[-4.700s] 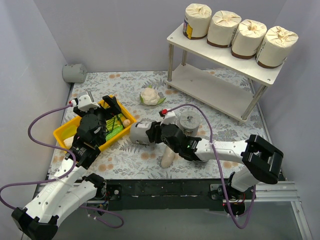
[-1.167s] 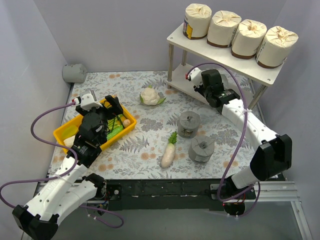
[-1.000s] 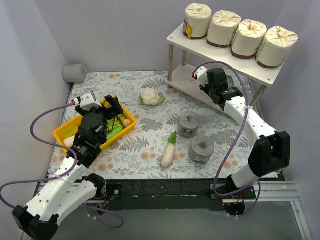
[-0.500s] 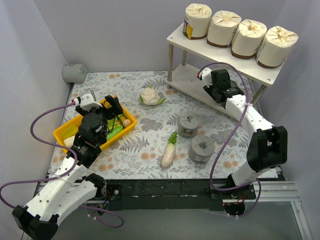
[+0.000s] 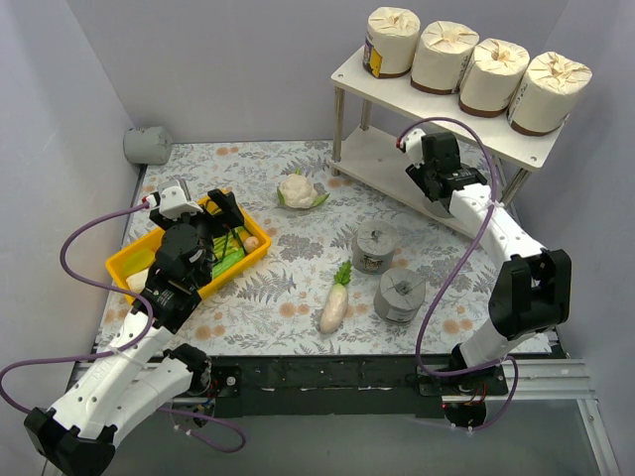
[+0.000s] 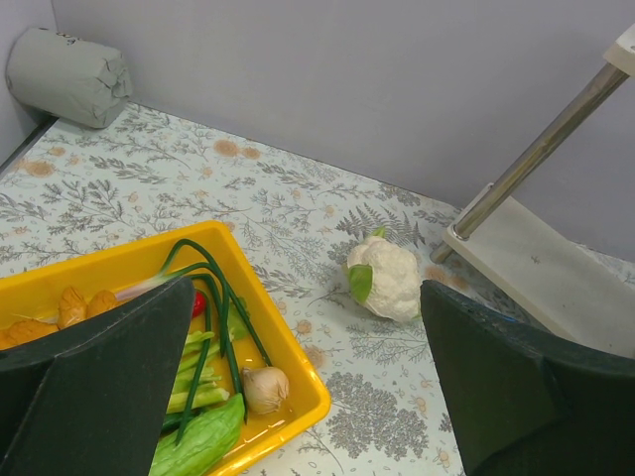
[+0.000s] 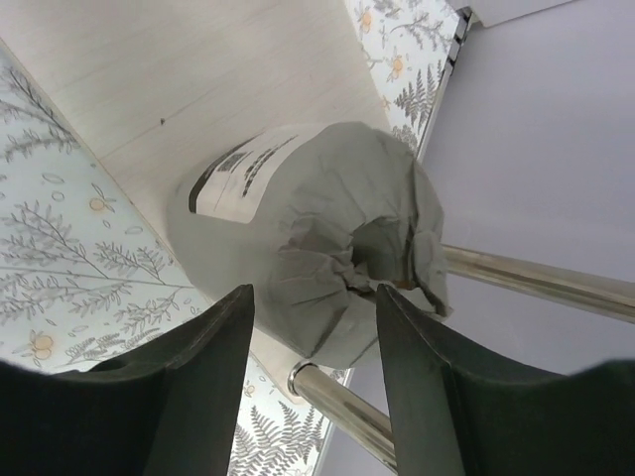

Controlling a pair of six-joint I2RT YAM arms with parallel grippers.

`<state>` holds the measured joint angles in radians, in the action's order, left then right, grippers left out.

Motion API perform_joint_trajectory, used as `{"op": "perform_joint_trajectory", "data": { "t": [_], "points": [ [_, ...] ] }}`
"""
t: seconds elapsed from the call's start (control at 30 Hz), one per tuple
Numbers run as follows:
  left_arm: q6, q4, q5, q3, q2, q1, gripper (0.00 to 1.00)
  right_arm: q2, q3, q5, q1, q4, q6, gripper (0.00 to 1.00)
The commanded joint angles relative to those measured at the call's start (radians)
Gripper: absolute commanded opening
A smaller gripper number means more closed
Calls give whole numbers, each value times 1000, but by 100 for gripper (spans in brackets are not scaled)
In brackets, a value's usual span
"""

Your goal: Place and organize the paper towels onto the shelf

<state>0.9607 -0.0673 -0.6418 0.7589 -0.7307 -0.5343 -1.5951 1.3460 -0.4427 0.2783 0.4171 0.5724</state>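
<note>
Several cream paper towels (image 5: 444, 57) stand in a row on the top board of the shelf (image 5: 349, 71). A grey roll (image 7: 298, 228) lies on the lower board (image 7: 198, 69) beside a metal leg. My right gripper (image 7: 313, 297) is open just short of it, fingers apart on either side and not touching. Two more grey rolls (image 5: 375, 248) (image 5: 400, 295) stand upright on the table, and another grey roll (image 5: 147, 145) lies in the back left corner. My left gripper (image 6: 306, 297) hangs wide open and empty over the yellow tray's edge.
A yellow tray (image 5: 124, 266) of vegetables sits at the left under the left arm. A cauliflower (image 5: 296, 189) lies mid-table and a white radish (image 5: 333, 305) lies near the front, beside the two grey rolls. Walls close in on three sides.
My right arm carried a grey roll from beside the radish to the lower board, slid right along it, and its jaws have spread off the roll. The left arm has not moved.
</note>
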Motion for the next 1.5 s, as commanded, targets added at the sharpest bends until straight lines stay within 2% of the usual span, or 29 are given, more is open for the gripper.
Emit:
{"op": "perform_joint_trajectory", "data": {
  "t": [0.0,0.17,0.33,0.5,0.67,1.2,1.33,1.47],
  "points": [
    [-5,11,7,-3,13,-4,98,17,84,-1,24,23,-49,61],
    [-5,11,7,-4,14,-4,98,15,88,7,55,22,-81,58],
    [-5,11,2,-4,13,-4,98,0,70,22,96,-30,-74,47],
    [-7,11,-1,-4,14,-6,98,-54,67,-2,96,-81,-62,43],
    [-7,11,-4,-6,16,-4,98,-89,50,-34,91,-87,-55,42],
    [-7,11,-4,-4,10,-6,98,-114,1,-156,-36,-106,-120,40],
    [-7,11,-5,-6,10,-7,98,-109,7,-127,-37,-94,-134,40],
    [-7,11,-4,-6,8,-7,98,-60,42,68,-30,-44,-198,40]
  ]
}}
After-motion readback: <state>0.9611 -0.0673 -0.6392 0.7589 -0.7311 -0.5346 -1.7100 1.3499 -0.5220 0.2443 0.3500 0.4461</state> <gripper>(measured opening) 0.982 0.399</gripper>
